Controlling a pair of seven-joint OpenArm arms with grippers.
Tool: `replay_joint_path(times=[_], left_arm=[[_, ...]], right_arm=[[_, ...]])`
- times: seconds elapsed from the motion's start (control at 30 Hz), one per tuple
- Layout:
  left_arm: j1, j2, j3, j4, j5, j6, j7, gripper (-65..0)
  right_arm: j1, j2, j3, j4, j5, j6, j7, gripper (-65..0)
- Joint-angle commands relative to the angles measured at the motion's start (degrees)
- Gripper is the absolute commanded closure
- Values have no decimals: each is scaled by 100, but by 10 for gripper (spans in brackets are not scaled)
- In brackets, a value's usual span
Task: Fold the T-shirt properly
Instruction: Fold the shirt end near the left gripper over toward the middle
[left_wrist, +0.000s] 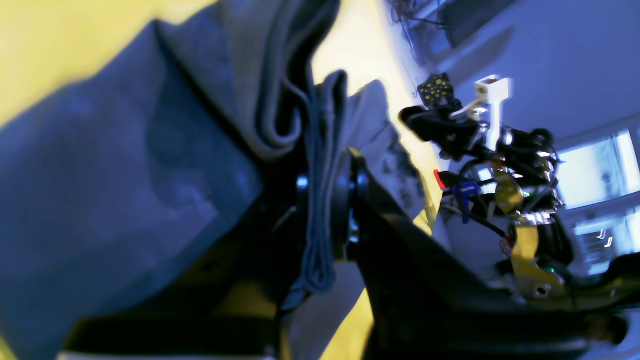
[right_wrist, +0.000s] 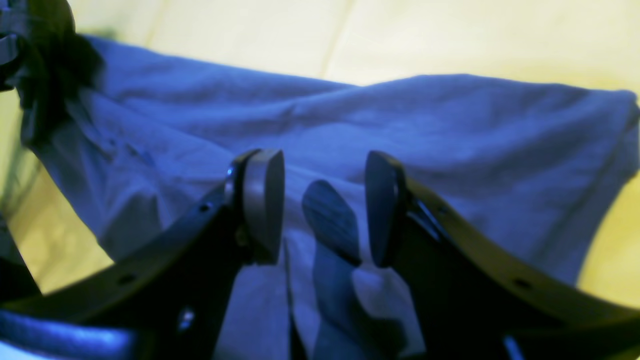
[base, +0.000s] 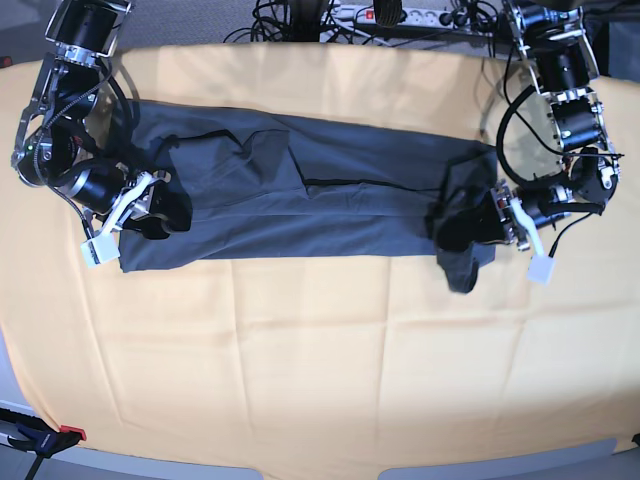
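The slate-grey T-shirt (base: 320, 190) lies as a long band across the yellow-orange cloth. At its right end in the base view, my left gripper (base: 466, 226) is shut on a bunched end that hangs down. The left wrist view shows that gripper (left_wrist: 325, 192) pinching a thick roll of T-shirt (left_wrist: 125, 165) fabric. At the band's left end sits my right gripper (base: 163, 212). In the right wrist view this gripper (right_wrist: 322, 162) is open, and the T-shirt (right_wrist: 450, 145) lies spread out beneath and beyond the pads, with nothing between them.
The yellow-orange table cloth (base: 320, 350) covers the whole table. Cables and a power strip (base: 400, 14) run along the back edge. A clamp (base: 45, 438) sits at the front left corner. The right arm (left_wrist: 480, 145) shows across the table in the left wrist view.
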Motion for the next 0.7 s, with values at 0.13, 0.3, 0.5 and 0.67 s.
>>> replay_joint_path(times=[0.13,0.3,0.5,0.67], left_arm=[[61,181,197,382,-167,-195,-23,0],[267,227,365,382,-167,-330,-23,0],[273,275,365,382,-167,114,-23,-358],[197,542,365,385,-167,479,-23,-491]], right_arm=[[98,87,24,81,127,32,162,-288],[96,87,24,81,127,32,166,-288],[96,87,24,81,136,32,164,-288],[96,87,24,81,166,32,166,-288]])
